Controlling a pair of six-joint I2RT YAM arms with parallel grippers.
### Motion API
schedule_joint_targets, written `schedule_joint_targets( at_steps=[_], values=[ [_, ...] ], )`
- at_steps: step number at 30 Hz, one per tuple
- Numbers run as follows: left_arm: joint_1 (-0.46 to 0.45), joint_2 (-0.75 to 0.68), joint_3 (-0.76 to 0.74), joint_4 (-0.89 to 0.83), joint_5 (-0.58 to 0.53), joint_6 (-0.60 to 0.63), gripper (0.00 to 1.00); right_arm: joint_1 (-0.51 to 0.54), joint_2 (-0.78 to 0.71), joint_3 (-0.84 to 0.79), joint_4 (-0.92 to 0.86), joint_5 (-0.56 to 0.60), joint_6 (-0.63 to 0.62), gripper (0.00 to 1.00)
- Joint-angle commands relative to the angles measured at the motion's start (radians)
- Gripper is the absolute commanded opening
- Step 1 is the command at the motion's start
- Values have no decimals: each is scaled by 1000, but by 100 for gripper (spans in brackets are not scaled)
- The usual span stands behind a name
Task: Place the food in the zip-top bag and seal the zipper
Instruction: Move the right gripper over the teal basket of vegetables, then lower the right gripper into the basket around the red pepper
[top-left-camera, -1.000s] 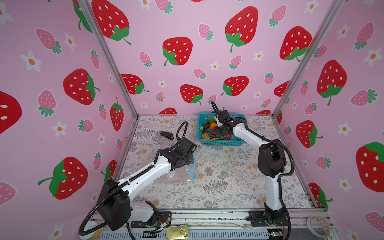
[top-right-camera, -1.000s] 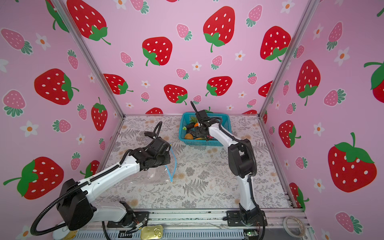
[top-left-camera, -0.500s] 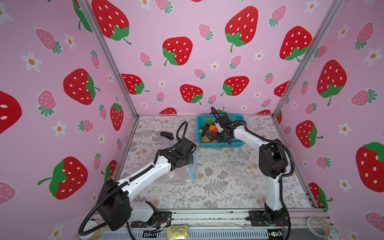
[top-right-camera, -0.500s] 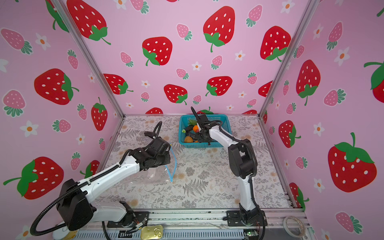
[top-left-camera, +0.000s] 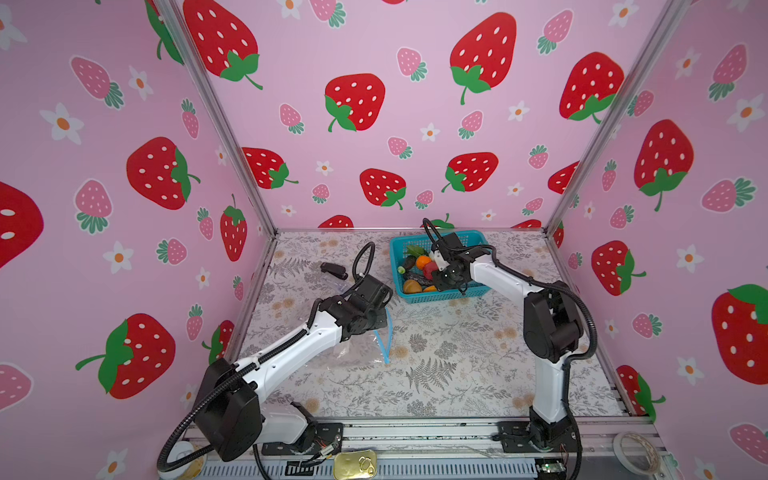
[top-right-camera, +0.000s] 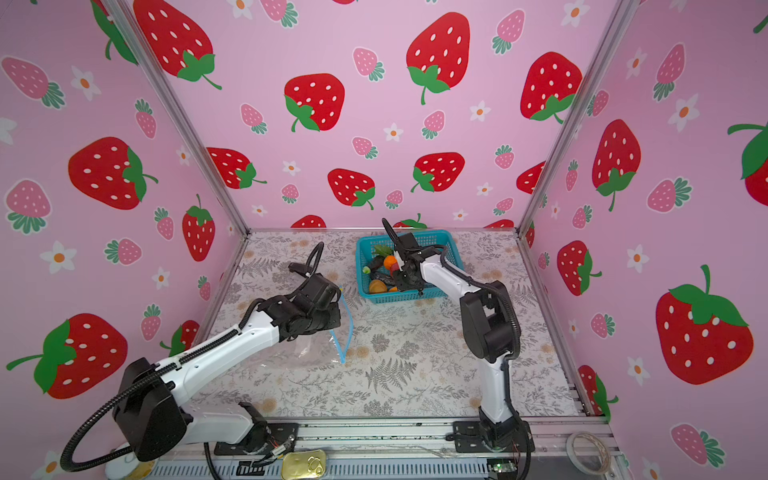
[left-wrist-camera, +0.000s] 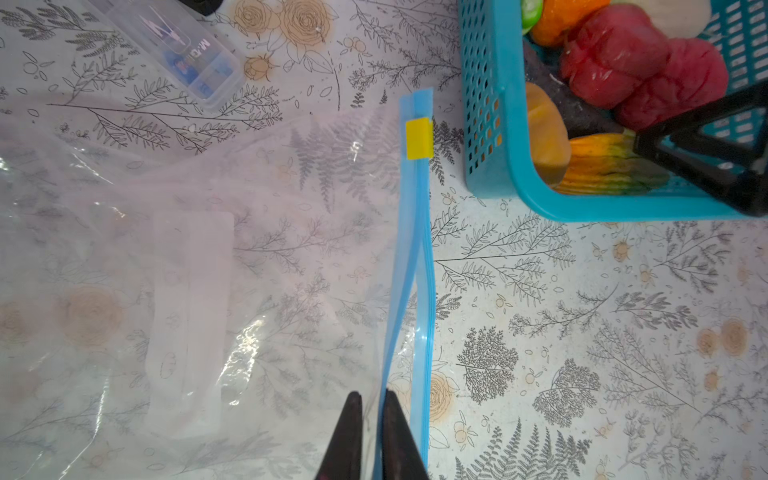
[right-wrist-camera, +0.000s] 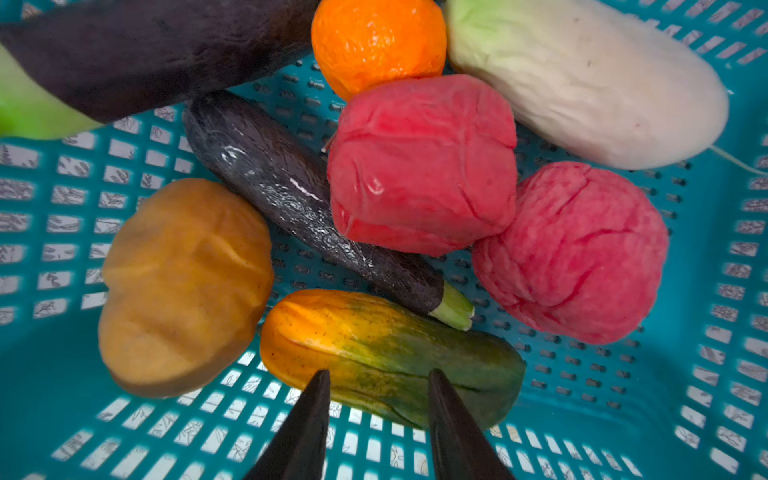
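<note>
**A:** Where is the food (right-wrist-camera: 422, 166)?

**B:** All of it lies in the teal basket (right-wrist-camera: 706, 374). There are two red-pink lumps (right-wrist-camera: 569, 253) touching each other, an orange (right-wrist-camera: 378, 39), a white radish (right-wrist-camera: 582, 79), two dark eggplants (right-wrist-camera: 299, 195), a green-orange cucumber (right-wrist-camera: 390, 353) and a yellow-orange piece (right-wrist-camera: 183, 286).

**A:** And the right gripper (right-wrist-camera: 376, 376)?

**B:** It is inside the basket with its fingers apart and the tips over the cucumber. I cannot tell whether they touch it.

**A:** The zip-top bag (left-wrist-camera: 208, 249)?

**B:** It lies on the table (left-wrist-camera: 582, 332) just beside the basket, on the side toward the left arm. Its zipper (left-wrist-camera: 415, 249) is the edge facing the basket. The yellow slider tab (left-wrist-camera: 419, 139) sits at the zipper's end nearest the basket, and away from the tab the two lips part.

**A:** The left gripper (left-wrist-camera: 372, 395)?

**B:** Its fingers are nearly together, clamped on the bag's raised lip about midway along the zipper.
</note>
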Motion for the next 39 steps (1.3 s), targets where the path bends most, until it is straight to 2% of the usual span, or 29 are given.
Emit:
schedule_joint_targets(
  at_steps=[1, 20, 32, 39],
  values=[
    [4, -4, 32, -2, -4, -3, 14, 12, -42, -34, -19, -12, -21, 42],
    [3, -34, 3, 7, -1, -11, 13, 32, -112, -125, 9, -10, -24, 42],
    [5, -3, 29, 8, 8, -3, 13, 31, -105, -111, 1, -4, -22, 42],
    [4, -6, 26, 17, 18, -6, 13, -54, -98, -74, -15, 62, -23, 42]
  ],
)
